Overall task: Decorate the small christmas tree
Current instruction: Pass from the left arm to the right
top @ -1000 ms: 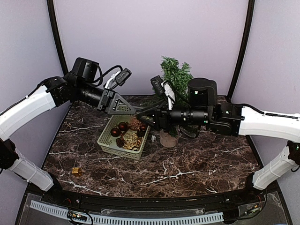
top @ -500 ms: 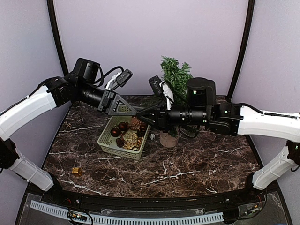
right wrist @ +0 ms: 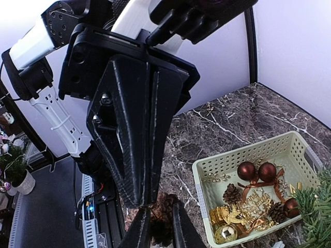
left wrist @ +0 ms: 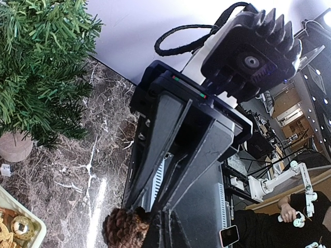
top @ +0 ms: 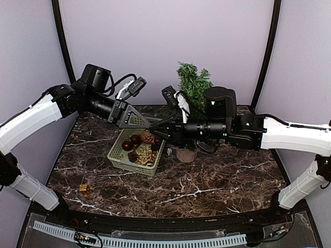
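Green small christmas tree (top: 194,85) stands on its tan base about midway between the counter's (top: 217,181) far and near edges, right of centre, with a pale green ornament basket (top: 126,164) just left of it, above which the shut left pincer (top: 148,124) meets the right pincer (top: 153,130), clamped on a pine cone (right wrist: 163,206).

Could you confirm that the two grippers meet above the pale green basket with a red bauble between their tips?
No: between the tips of the left gripper and the right gripper above the pale green basket is a pine cone, not a red bauble, as the left wrist view shows.
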